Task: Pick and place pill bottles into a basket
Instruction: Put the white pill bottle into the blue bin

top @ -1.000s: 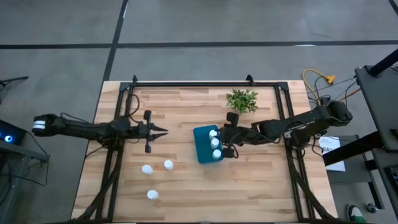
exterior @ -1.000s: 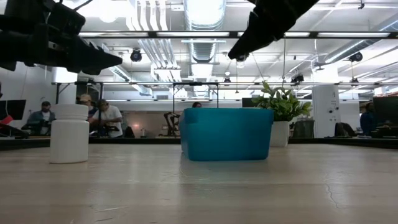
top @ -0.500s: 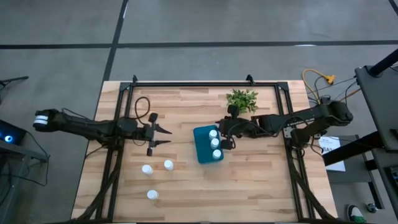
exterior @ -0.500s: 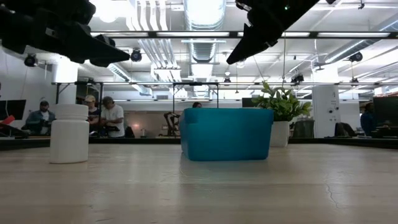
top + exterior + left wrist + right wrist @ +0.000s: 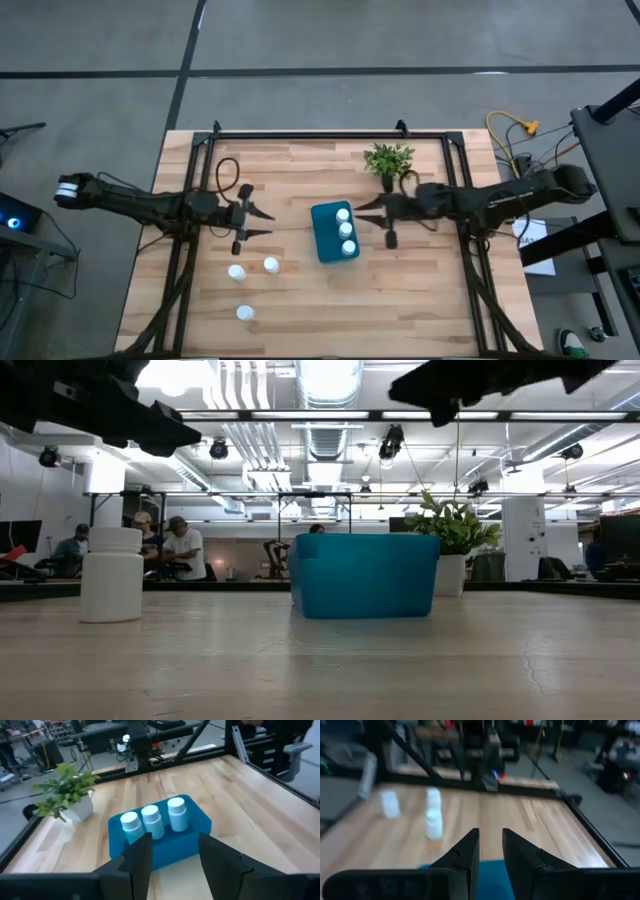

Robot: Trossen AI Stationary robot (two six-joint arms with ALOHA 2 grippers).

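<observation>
Basket sits mid-worktop, long axis running front to back, three pill bottles upright in a row along its right side. Three more bottles stand upright left of the basket, toward the front. Right end effector hovers just right of the basket, fingers apart; left end effector hangs left of it, fingers apart. Plant stands behind the basket.

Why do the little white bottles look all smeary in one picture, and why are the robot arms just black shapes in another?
Right wrist view: the bottles on the table are streaky and soft, probably motion blur. Low view: bright ceiling lights behind the arms turn them into dark silhouettes. Left wrist view: the bottles in the basket are sharp.
</observation>
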